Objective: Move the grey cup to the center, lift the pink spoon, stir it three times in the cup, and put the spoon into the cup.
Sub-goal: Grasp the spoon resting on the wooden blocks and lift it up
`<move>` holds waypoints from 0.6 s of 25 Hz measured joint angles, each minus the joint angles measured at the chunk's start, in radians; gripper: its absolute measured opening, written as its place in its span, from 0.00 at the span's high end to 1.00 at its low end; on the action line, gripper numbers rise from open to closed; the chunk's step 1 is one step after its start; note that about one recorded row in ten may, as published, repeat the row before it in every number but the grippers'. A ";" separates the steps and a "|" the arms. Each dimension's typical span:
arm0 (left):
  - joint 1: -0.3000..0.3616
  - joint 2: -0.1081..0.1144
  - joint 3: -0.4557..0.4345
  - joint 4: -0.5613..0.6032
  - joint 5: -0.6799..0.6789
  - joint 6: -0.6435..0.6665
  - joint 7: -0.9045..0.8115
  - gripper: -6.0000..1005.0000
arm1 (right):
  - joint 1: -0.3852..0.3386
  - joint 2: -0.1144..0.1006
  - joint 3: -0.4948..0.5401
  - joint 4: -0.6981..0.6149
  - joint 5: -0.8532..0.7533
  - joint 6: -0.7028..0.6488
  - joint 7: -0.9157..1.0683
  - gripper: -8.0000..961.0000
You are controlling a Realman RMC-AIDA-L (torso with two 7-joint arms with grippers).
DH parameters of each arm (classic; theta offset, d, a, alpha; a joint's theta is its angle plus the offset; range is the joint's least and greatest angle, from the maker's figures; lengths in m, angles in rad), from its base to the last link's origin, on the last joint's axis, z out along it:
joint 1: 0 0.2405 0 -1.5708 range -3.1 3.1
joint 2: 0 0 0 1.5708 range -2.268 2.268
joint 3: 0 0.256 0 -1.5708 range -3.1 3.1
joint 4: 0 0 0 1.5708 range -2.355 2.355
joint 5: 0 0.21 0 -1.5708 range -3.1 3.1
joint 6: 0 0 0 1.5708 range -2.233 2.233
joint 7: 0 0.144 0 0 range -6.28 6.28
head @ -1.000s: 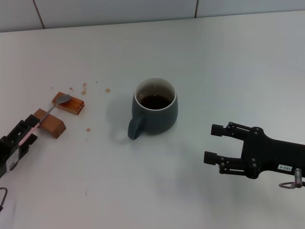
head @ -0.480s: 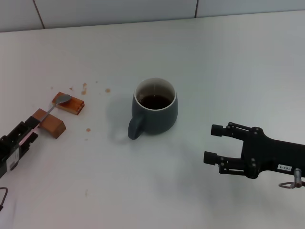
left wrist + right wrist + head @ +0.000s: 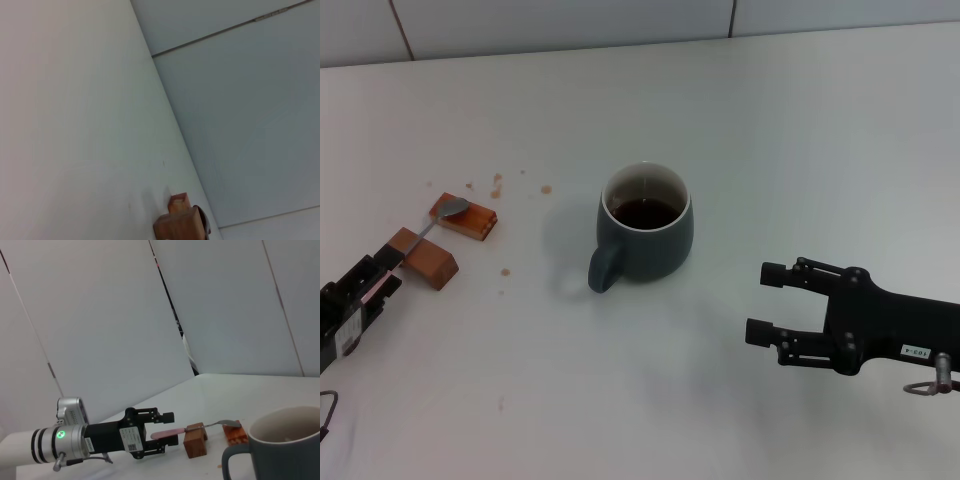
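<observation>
From the head view I see the pink spoon (image 3: 432,222) bridging two wooden blocks (image 3: 444,243) near the counter's left edge; it looks light, stiff and slick, so I'd grip its handle. My left pincer (image 3: 382,272) straddles that handle, spread. The grey cup (image 3: 643,225) sits mid-counter. From the right wrist view, the left pincer (image 3: 167,429) brackets the handle. My right pincer (image 3: 762,302) waits spread near the right edge.

Even, soft overhead light; faint shadow beside the grey cup (image 3: 645,224); focus sharp.
</observation>
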 joint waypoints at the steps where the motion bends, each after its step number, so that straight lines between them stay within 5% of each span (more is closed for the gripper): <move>1: 0.000 0.000 0.000 0.000 0.000 0.000 0.000 0.45 | 0.000 0.000 -0.002 0.000 0.000 0.001 0.000 0.13; 15: 0.003 -0.001 -0.005 -0.002 0.000 -0.008 -0.012 0.57 | 0.003 0.000 -0.004 0.000 0.000 0.004 0.003 0.13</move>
